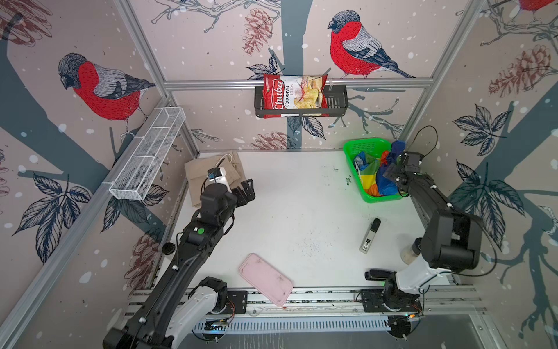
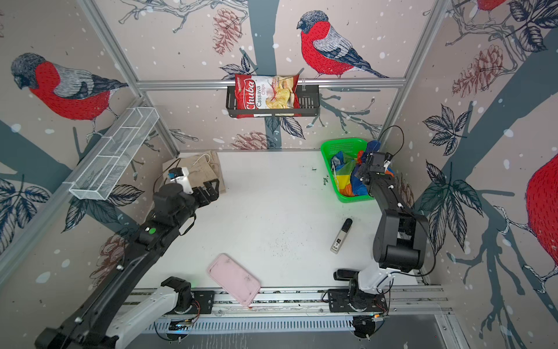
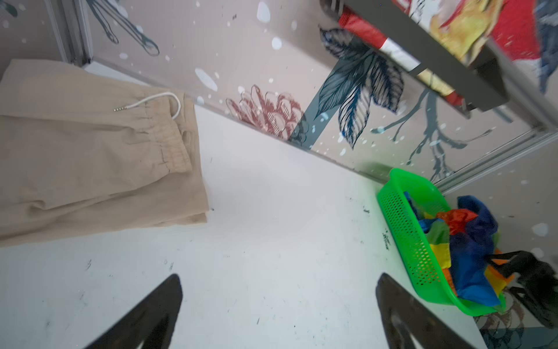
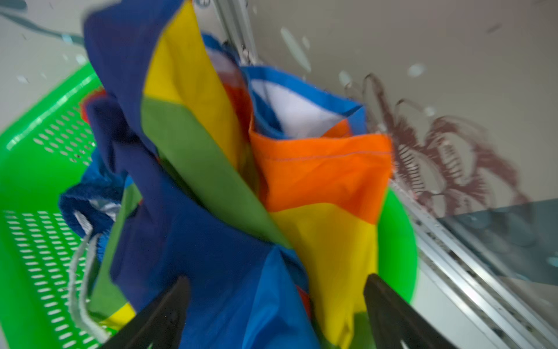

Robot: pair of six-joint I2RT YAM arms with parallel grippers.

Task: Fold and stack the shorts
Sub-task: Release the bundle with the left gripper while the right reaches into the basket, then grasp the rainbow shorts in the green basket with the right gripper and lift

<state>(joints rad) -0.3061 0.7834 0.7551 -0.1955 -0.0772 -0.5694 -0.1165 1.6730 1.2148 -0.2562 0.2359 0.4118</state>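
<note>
The beige shorts (image 1: 196, 178) (image 2: 208, 170) (image 3: 90, 157) lie folded flat at the back left corner of the table, white drawstring on top. My left gripper (image 1: 246, 189) (image 2: 211, 187) (image 3: 277, 281) hovers just right of them, open and empty over bare table. The striped shorts (image 1: 373, 178) (image 2: 347, 178) (image 3: 465, 241) (image 4: 211, 181) are bunched up in the green basket (image 1: 362, 145) (image 2: 341, 143) (image 3: 401, 217) (image 4: 36, 169) at the back right. My right gripper (image 1: 391, 175) (image 2: 367, 173) (image 4: 277, 278) reaches into that bundle. Its jaws stand wide apart with blue and yellow cloth between them.
A pink tray (image 1: 265, 279) lies at the front edge, partly over the rail. A black-capped tube (image 1: 370, 235) lies at the right, with a small jar (image 1: 409, 252) near the right arm. A chips bag (image 1: 294, 95) sits in a wall basket. A white wire shelf (image 1: 148, 154) hangs on the left wall.
</note>
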